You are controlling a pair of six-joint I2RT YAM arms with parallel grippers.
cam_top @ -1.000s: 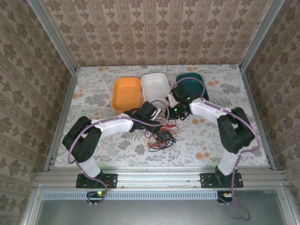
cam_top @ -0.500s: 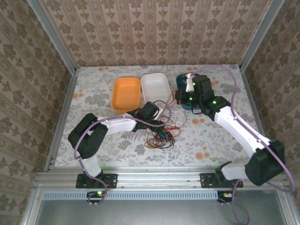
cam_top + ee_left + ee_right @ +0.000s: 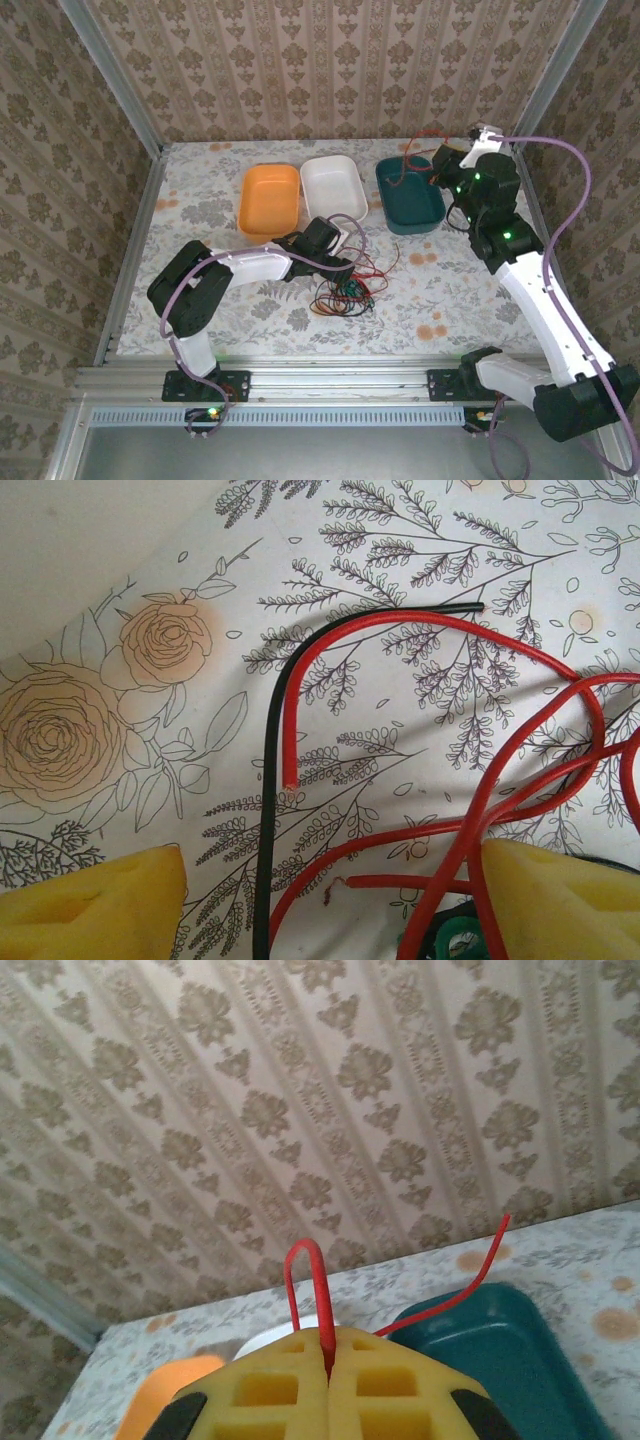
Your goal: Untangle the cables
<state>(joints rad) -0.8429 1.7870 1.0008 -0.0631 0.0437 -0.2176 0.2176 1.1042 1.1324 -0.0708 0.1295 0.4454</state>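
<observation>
the cables [image 3: 345, 290] lie mostly as a loose red, black and green heap on the table [image 3: 200, 200], in front of the white tray [image 3: 333, 185]. one red cable [image 3: 322, 1310] is now out of it, because the right gripper [image 3: 328, 1355], which was at the heap a second ago, has swung up and off to the far right. it hangs above the teal tray [image 3: 410, 195] with its yellow pads pressed together on that strand, whose free end trails over the tray. the left gripper [image 3: 325, 910] stays low over the heap and its fingers [image 3: 90, 900] have spread wider, with red and black strands lying loose between them, none pinched. so one cable looks separated and ready to drop into a tray, while the rest is still knotted.
</observation>
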